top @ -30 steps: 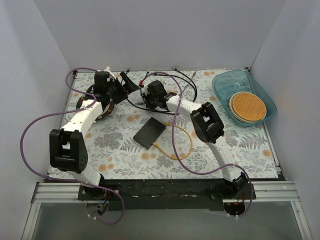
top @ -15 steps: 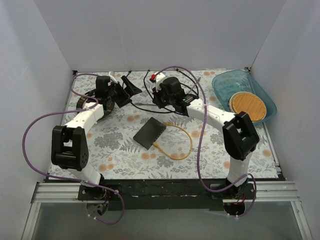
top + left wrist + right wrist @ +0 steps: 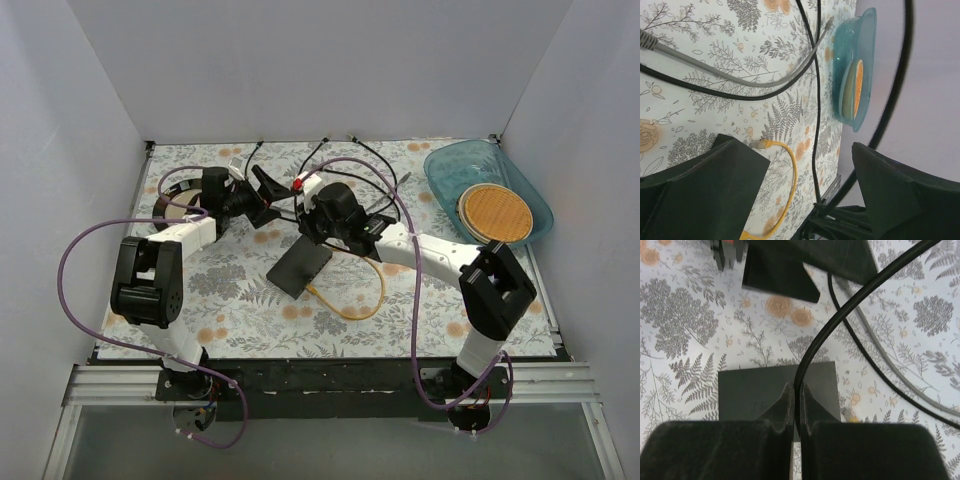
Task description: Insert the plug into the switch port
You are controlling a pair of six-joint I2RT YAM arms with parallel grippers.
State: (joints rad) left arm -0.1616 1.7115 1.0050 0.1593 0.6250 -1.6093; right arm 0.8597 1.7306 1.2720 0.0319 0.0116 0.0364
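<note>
— On the flowered table (image 3: 240, 300), where is the flat matte-black rectangular switch (image 3: 299, 268)?
— It lies directly below my right gripper (image 3: 796, 390), which is pinched on a thin black cable (image 3: 816, 342).
— And your left gripper (image 3: 805, 155)?
— Its fingers stand wide apart, holding nothing, near the right one.

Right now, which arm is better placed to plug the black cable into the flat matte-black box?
Probably right: the right gripper is shut on the thin black cable just above the flat matte-black switch box; the left gripper is open and empty.
</note>
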